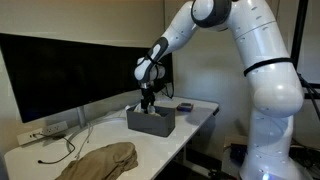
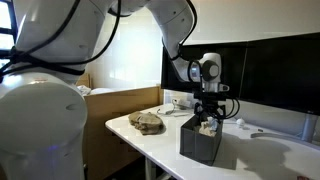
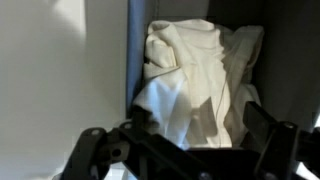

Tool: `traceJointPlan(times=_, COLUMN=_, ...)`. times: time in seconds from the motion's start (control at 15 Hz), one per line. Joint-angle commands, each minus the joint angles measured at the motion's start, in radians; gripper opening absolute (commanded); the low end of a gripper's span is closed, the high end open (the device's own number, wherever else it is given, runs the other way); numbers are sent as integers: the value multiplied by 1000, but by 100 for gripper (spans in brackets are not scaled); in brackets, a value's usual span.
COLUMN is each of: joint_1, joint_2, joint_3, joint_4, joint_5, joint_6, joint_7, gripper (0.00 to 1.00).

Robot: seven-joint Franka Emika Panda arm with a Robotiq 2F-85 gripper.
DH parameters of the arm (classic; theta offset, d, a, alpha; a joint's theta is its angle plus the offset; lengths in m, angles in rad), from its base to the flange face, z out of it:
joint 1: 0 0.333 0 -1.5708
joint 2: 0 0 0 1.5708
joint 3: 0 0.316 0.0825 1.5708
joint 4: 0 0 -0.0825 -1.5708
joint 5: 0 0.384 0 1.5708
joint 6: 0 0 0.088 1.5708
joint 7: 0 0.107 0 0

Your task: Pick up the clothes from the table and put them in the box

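On white table: one dark box, one white cloth inside, one tan cloth outside; gripper fingers spread apart.

This looks like an office or lab workspace. A wide black monitor stands along the back of a long white table, as at a desk, and shows in both exterior views. Just below the monitor's lower edge a power strip lies on the table, with thin cables trailing in front of it. Off the monitor's end, a big white robot arm stands beside the table. In an exterior view, a plain beige panel stands right next to the monitor, past the table's far end.
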Motion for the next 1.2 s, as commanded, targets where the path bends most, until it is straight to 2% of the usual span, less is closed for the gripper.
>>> traceJointPlan(times=0.0, joint_1=-1, joint_2=11, joint_3=5, joint_4=-6, joint_5=4, joint_6=-7, joint_7=-20, gripper=100)
traceJointPlan(times=0.13, joint_1=2, joint_2=21, joint_3=10, joint_4=-8, joint_5=3, joint_6=-9, joint_7=-23, gripper=100)
traceJointPlan(times=0.2, joint_1=4, joint_2=25, joint_3=13, joint_4=-8, joint_5=2, joint_6=-10, joint_7=-22, gripper=75)
traceJointPlan(times=0.33, joint_1=10, joint_2=33, joint_3=19, joint_4=-7, joint_5=-4, joint_6=-10, joint_7=-23, gripper=67)
traceJointPlan(times=0.87, joint_1=14, joint_2=46, joint_3=23, joint_4=-4, joint_5=-7, joint_6=-12, joint_7=-23, gripper=13)
traceJointPlan(times=1.13, joint_1=7, joint_2=40, joint_3=26, joint_4=-9, joint_5=0, joint_6=-14, joint_7=-37, gripper=6)
